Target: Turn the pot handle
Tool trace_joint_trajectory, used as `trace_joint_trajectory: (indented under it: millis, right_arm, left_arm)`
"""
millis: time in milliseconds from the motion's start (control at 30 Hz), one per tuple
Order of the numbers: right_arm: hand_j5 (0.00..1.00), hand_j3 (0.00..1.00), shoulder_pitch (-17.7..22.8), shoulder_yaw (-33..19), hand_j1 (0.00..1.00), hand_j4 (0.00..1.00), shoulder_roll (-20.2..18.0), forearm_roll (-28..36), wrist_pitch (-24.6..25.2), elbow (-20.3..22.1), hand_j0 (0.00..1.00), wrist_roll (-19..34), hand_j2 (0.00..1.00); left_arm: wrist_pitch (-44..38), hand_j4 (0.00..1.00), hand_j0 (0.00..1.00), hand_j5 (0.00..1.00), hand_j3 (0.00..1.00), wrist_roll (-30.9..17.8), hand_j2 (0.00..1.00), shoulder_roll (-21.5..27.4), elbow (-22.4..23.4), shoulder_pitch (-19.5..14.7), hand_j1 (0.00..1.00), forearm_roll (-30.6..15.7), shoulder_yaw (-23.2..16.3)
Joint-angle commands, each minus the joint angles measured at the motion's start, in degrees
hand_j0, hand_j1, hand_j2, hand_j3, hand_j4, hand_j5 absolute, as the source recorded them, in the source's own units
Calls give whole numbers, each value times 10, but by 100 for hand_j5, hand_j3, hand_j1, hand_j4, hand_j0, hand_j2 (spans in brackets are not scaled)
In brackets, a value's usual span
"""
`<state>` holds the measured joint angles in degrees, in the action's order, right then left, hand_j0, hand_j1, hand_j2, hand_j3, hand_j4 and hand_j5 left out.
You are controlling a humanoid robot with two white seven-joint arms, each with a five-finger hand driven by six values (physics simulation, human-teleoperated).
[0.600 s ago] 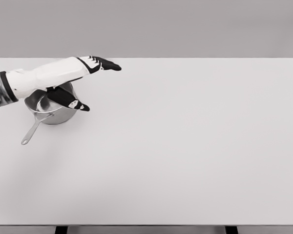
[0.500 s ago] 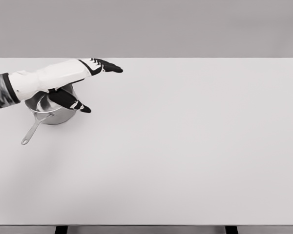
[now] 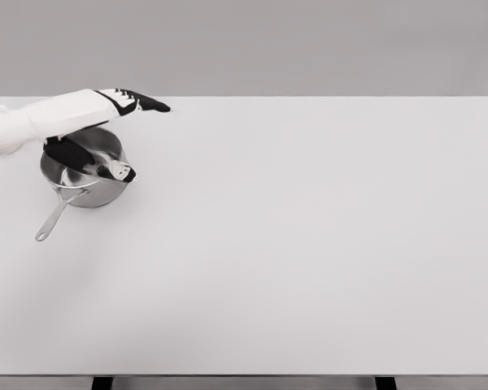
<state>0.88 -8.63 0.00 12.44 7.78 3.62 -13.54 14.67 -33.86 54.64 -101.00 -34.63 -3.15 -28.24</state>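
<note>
At the tabletop's far left, the steel saucepan sits, handle pointing near-left, untouched. Above it, the left hand, fingers spread and empty, has been drawn back leftward; no turn is begun.

White table, apparently grey backdrop

1. The pot near the table's left edge is shiny silver steel, with a matching silver handle.
2. The left hand is black with white markings, on a white arm.
3. The table is plain white, with no pattern.
4. The backdrop is flat grey.
</note>
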Motion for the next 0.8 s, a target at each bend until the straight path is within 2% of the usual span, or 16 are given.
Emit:
trace_joint_trajectory:
  millis: [0, 33, 67, 100, 167, 200, 267, 333, 433, 533, 767]
  right_arm:
    - [100, 100, 0, 0, 100, 100, 0, 0, 0, 0, 100, 0, 100]
    - [100, 100, 0, 0, 100, 100, 0, 0, 0, 0, 100, 0, 100]
    - [100, 100, 0, 0, 100, 100, 0, 0, 0, 0, 100, 0, 100]
    - [100, 100, 0, 0, 100, 100, 0, 0, 0, 0, 100, 0, 100]
    - [100, 100, 0, 0, 100, 100, 0, 0, 0, 0, 100, 0, 100]
    - [100, 100, 0, 0, 100, 100, 0, 0, 0, 0, 100, 0, 100]
    - [100, 100, 0, 0, 100, 100, 0, 0, 0, 0, 100, 0, 100]
    - [100, 100, 0, 0, 100, 100, 0, 0, 0, 0, 100, 0, 100]
    - [100, 100, 0, 0, 100, 100, 0, 0, 0, 0, 100, 0, 100]
    - [100, 100, 0, 0, 100, 100, 0, 0, 0, 0, 100, 0, 100]
    - [100, 100, 0, 0, 100, 100, 0, 0, 0, 0, 100, 0, 100]
  left_arm:
    - [-18, 100, 100, 100, 100, -11, 100, 70, 0, 0, 100, -5, -1]
    - [29, 100, 100, 100, 100, -5, 100, 96, -1, -2, 100, -16, -9]
    - [53, 100, 100, 100, 100, 26, 100, 98, -1, -2, 100, -32, -20]
    - [52, 100, 100, 100, 100, 63, 100, 99, -1, -2, 100, -34, -23]
    - [53, 100, 100, 100, 100, 142, 100, 107, 0, -2, 100, -40, -60]
    - [54, 100, 100, 100, 100, 150, 100, 109, 0, -2, 100, -50, -67]
    - [48, 100, 100, 100, 100, 143, 100, 111, 0, -4, 100, -90, -78]
    - [-10, 100, 100, 100, 100, 137, 100, 111, 0, -5, 100, -113, -96]
    - [-29, 100, 100, 100, 100, 114, 100, 109, -1, -4, 100, -141, -118]
    - [-30, 100, 100, 100, 100, 46, 100, 109, -1, -1, 100, -208, -125]
    - [-32, 100, 100, 100, 100, 46, 100, 114, -1, 13, 100, -208, -128]
